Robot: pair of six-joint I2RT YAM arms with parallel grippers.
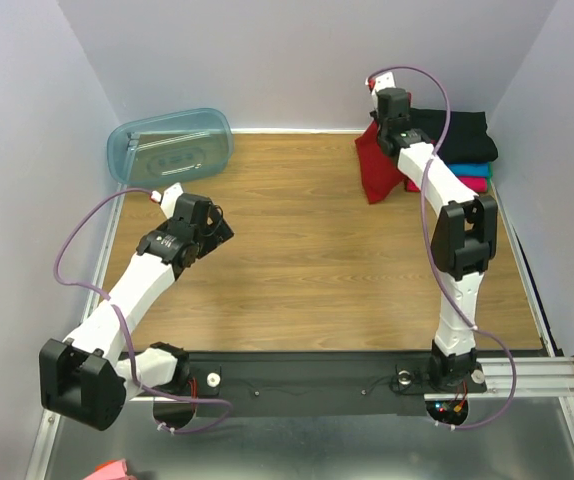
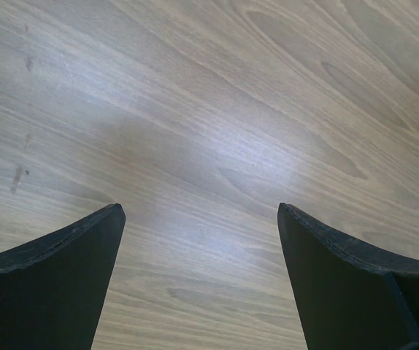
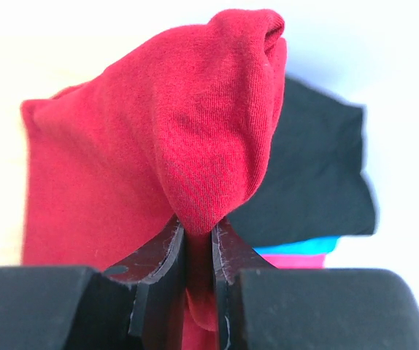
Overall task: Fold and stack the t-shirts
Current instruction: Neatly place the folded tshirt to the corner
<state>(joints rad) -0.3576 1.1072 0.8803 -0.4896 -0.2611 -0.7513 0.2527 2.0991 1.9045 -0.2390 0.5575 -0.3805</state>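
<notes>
My right gripper [image 3: 197, 232] is shut on a fold of the deep red t-shirt [image 3: 158, 138] and holds it up at the table's far right. In the top view the red t-shirt [image 1: 377, 170] hangs below that gripper [image 1: 388, 128], beside a stack. The stack has the black t-shirt [image 1: 457, 135] on top, the teal blue t-shirt [image 1: 472, 171] under it and the magenta pink t-shirt [image 1: 474, 184] at the bottom. The black [image 3: 319, 175], teal [image 3: 297, 248] and pink [image 3: 301, 260] shirts show behind the red one. My left gripper [image 2: 198, 219] is open and empty over bare wood, at the left [image 1: 212, 222].
A translucent pale blue plastic tub [image 1: 169, 145] lies at the far left corner. The wooden tabletop [image 1: 297, 250] is walled at the back and both sides. A metal rail [image 1: 527, 375] runs along the near right edge.
</notes>
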